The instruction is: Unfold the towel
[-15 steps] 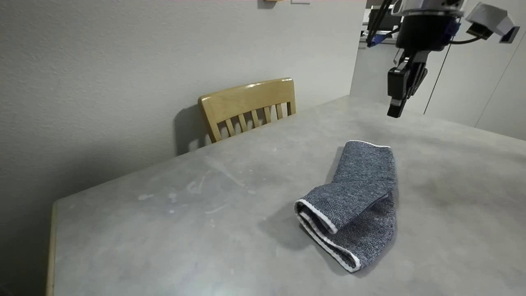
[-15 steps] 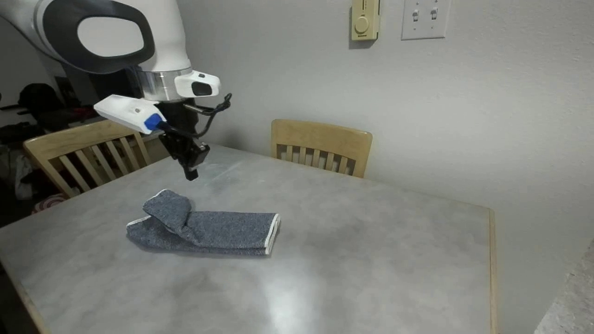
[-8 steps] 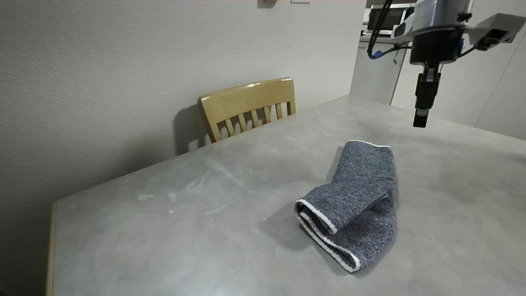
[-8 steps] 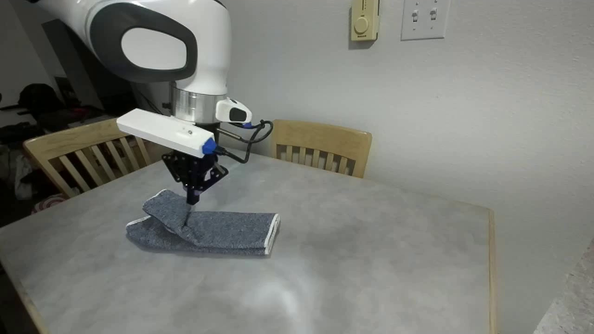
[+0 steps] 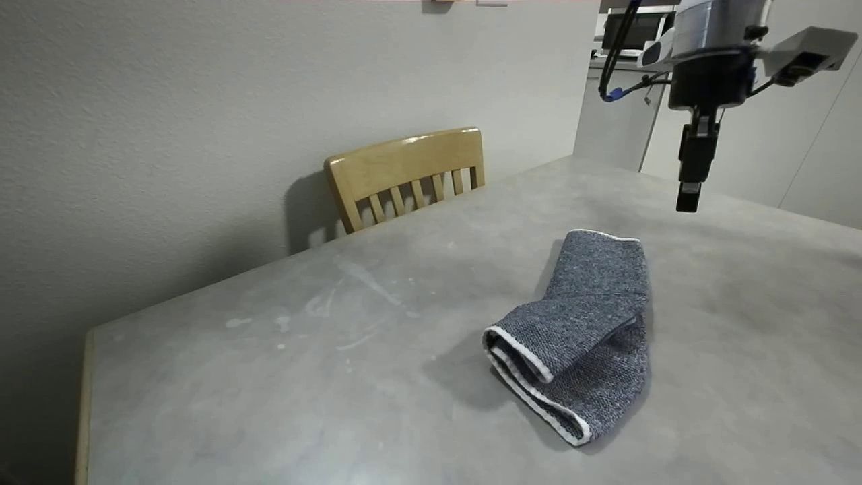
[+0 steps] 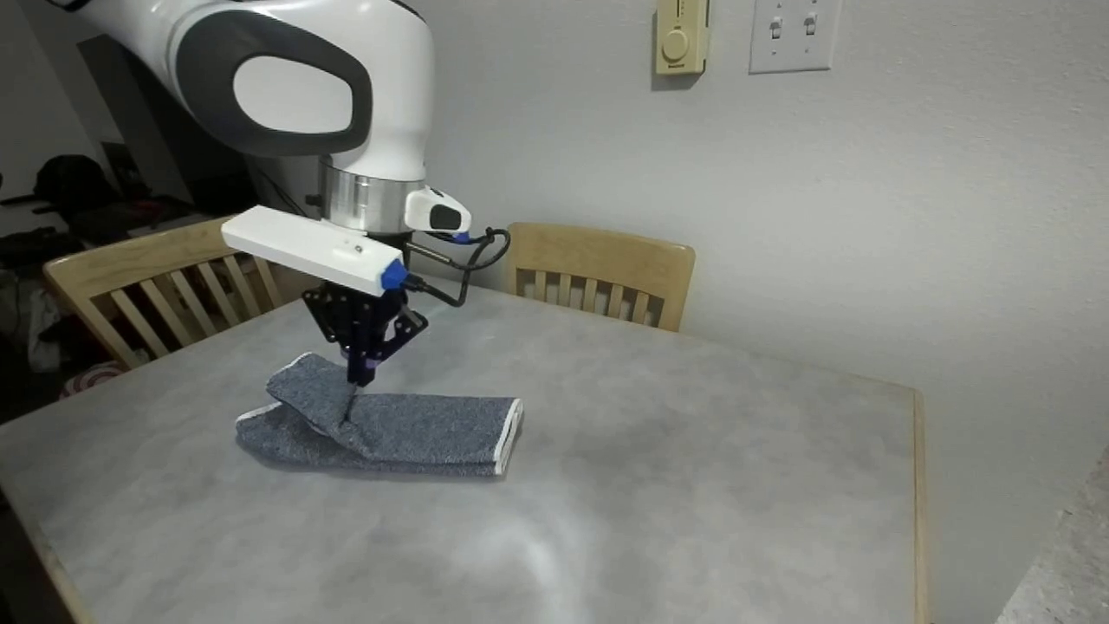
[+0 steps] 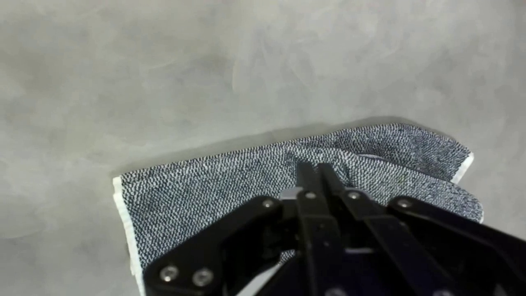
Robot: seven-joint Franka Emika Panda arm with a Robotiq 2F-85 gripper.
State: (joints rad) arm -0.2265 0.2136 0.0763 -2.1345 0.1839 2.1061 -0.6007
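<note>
Your tool [image 7: 316, 167] is all but closed, at most a sliver between its tips, and it has hold of nothing. In an exterior view you see it pointing down, hanging above the bench [image 5: 303, 391], near the towel [image 5: 596, 313] but apart from it. The towel lies on the bench, folded in layers, one end twisted askew, its white trim showing. A wooden chair [image 6: 598, 251] stands by the bench, close to the wall [image 6: 866, 217].
</note>
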